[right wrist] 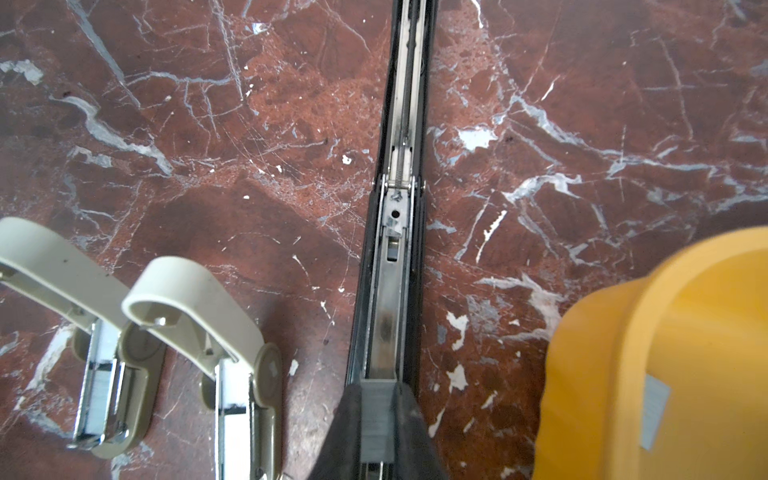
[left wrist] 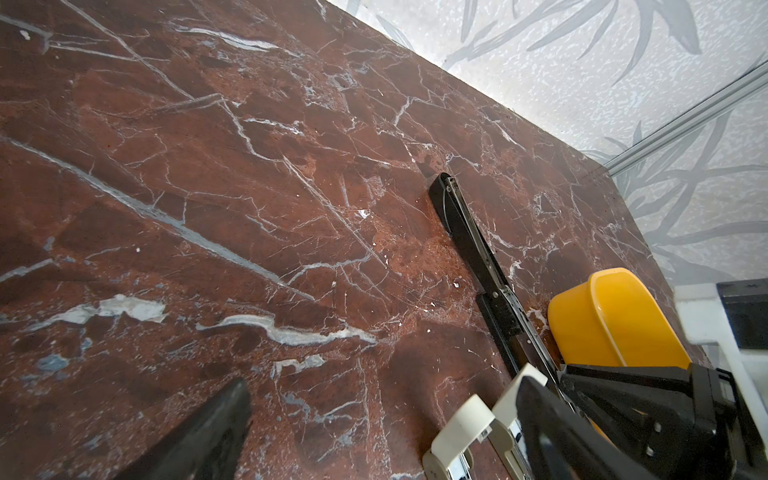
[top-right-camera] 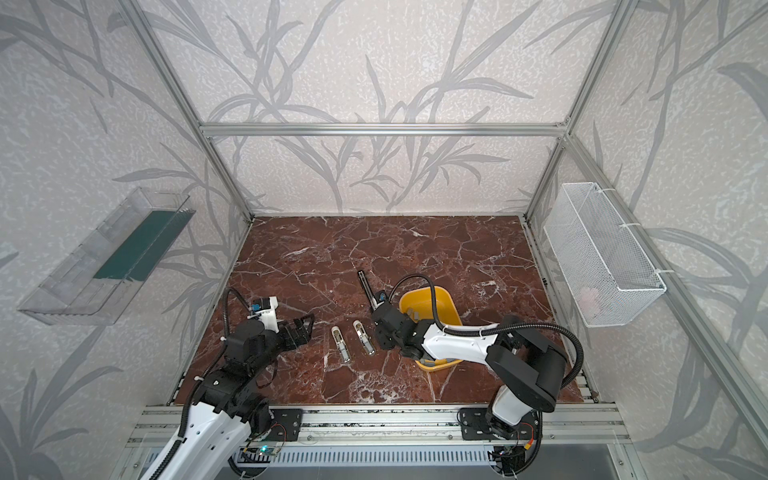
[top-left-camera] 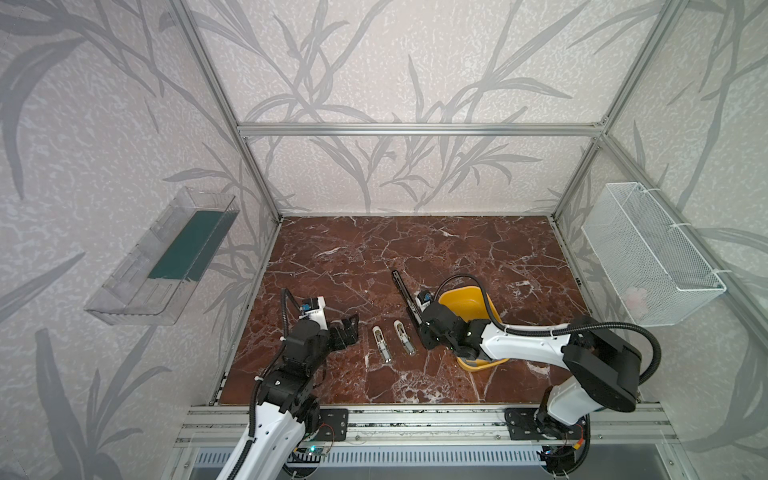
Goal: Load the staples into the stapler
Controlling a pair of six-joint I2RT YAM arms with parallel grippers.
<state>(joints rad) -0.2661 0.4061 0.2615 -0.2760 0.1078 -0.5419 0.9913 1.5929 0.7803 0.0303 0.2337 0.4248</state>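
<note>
Staple strip (right wrist: 377,424) pinched in our right gripper (right wrist: 377,399), over the near end of the rail of the open black stapler (right wrist: 392,291), left of the yellow bowl (right wrist: 665,353). Seated or just above, we can't quite tell. We should square it to the channel, lower gently, then release. Left gripper (top-left-camera: 351,329) gapes wide, idle at left.

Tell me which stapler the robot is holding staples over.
The long black stapler, opened flat: the right gripper holds staples over its channel. The two small cream staplers lie aside.

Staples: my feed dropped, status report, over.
Right tool shut on staples, at black stapler's open channel. Left tool open, empty. Cream staplers alongside, not blocking.
</note>
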